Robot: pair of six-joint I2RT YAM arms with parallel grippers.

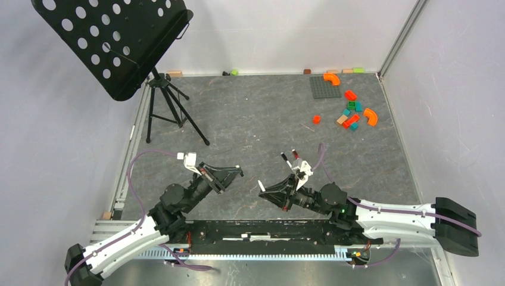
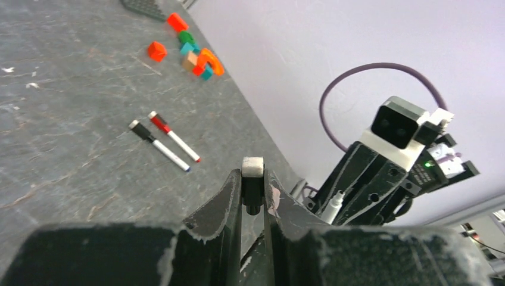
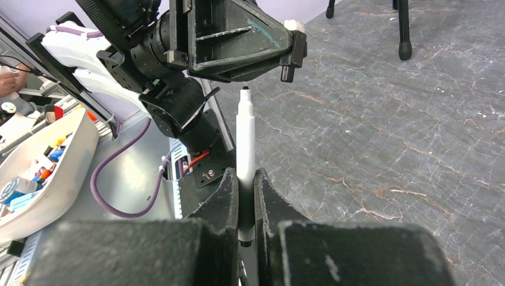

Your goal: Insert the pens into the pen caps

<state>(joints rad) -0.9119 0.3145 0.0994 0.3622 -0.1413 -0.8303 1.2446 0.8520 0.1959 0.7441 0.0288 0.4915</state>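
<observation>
My left gripper (image 2: pixel 252 177) is shut on a black pen cap (image 2: pixel 252 192) with a white pad at its outer end. My right gripper (image 3: pixel 246 176) is shut on a white pen (image 3: pixel 245 134), whose bare tip points up at the left gripper (image 3: pixel 284 52). The tip sits just below and to the right of the cap (image 3: pixel 289 67), apart from it. From above, both grippers (image 1: pixel 236 173) (image 1: pixel 264 189) face each other over the near table. Two more white pens lie side by side on the table, one with a black end (image 2: pixel 156 145), one with a red end (image 2: pixel 172 136).
Coloured toy blocks (image 1: pixel 351 113) and a grey studded plate (image 1: pixel 324 87) lie at the far right. A black music stand on a tripod (image 1: pixel 168 107) stands at the far left. A white bin of small items (image 3: pixel 41 167) sits off the table's near edge.
</observation>
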